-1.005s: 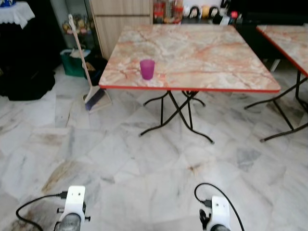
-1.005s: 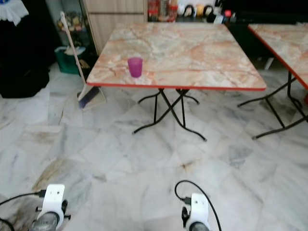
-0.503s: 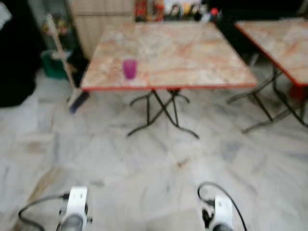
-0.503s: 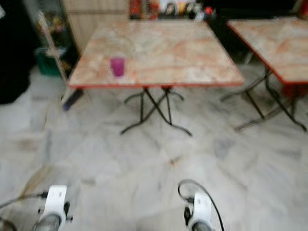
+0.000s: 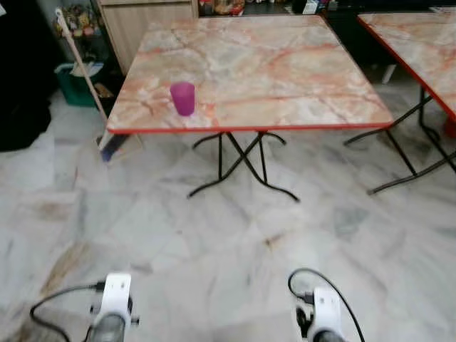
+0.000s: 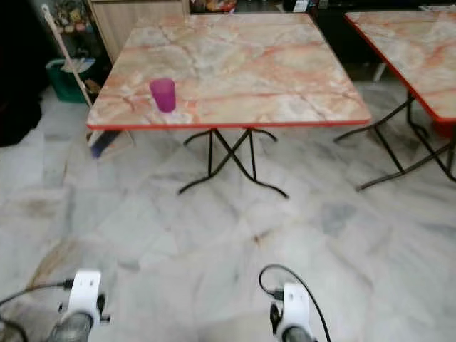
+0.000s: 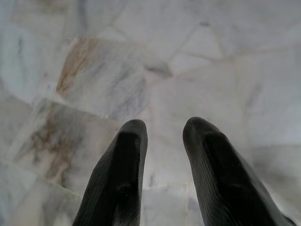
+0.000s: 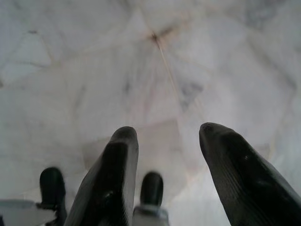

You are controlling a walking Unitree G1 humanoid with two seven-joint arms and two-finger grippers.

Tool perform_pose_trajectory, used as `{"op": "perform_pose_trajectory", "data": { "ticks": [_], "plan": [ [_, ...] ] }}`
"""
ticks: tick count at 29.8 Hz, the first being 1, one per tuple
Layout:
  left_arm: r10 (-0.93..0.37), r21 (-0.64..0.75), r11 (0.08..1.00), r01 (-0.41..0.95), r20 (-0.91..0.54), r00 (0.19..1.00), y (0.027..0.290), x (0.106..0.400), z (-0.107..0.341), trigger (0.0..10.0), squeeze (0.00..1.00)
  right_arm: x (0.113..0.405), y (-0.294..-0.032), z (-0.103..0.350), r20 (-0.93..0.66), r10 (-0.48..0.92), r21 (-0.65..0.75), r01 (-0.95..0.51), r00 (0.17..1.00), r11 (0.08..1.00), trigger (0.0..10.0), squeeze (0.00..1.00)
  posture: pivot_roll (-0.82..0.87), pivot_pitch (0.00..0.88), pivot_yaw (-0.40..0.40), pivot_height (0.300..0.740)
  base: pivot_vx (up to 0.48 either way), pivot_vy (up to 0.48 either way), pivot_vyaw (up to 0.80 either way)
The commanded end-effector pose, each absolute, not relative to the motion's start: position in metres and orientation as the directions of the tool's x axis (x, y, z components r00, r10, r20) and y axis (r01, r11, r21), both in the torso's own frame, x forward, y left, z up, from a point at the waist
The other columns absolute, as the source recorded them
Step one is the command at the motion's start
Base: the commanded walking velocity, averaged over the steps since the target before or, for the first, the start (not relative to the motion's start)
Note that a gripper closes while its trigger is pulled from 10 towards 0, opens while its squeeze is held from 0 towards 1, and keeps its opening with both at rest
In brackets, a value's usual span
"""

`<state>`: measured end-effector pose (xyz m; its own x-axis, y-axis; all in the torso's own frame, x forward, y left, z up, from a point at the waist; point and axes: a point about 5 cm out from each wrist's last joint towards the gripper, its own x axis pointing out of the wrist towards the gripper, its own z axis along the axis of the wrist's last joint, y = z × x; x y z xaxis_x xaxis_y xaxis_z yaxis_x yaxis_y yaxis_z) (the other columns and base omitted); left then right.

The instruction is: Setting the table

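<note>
A purple cup (image 5: 182, 97) stands upright near the front left corner of a marble-patterned folding table (image 5: 285, 71) with a red edge, ahead of me. Both arms hang low, far from the table; their white wrists show at the bottom of the eye views. In the left wrist view my left gripper (image 7: 164, 129) is open over the marble floor, nothing between its fingers. My right gripper (image 8: 167, 136) is likewise open and empty above the floor.
A second table of the same kind (image 5: 420, 43) stands to the right. A broom (image 5: 85, 78) leans left of the first table beside a green bin (image 5: 75, 82) and a wooden cabinet (image 5: 146, 21). Black crossed legs (image 5: 242, 160) stand under the table. Marble floor (image 5: 235, 228) lies between me and it.
The camera has moved: the table and cup now sit further left and slightly nearer in view, and the blur of half a second ago has cleared. Both arms hang as before.
</note>
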<state>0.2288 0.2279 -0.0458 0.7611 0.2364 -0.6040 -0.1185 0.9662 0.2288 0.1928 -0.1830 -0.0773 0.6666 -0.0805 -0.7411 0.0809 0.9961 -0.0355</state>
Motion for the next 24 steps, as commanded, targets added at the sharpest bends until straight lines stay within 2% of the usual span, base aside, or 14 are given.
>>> {"op": "perform_pose_trajectory", "data": {
  "ticks": [1, 24],
  "plan": [
    [0.255, 0.243, 0.962, -0.125, -0.634, 0.730, 0.2328, 0.2179, -0.0523, 10.0, 0.00, 0.1880, -0.1810, -0.0801, -0.752, -0.082, -0.018, 0.104, 0.654, 0.994, 10.0, 0.00, 0.06, 0.118, 0.005, 0.740, 0.386, 0.000, 0.00],
    [0.251, 0.249, 0.962, -0.113, -0.643, 0.724, 0.2332, 0.2143, -0.0544, 10.0, 0.00, 0.1847, -0.1847, -0.0814, -0.759, -0.090, -0.040, 0.092, 0.645, 0.995, 10.0, 0.00, 0.05, 0.077, 0.006, 0.740, 0.385, 0.000, 0.00]
  ]
}}
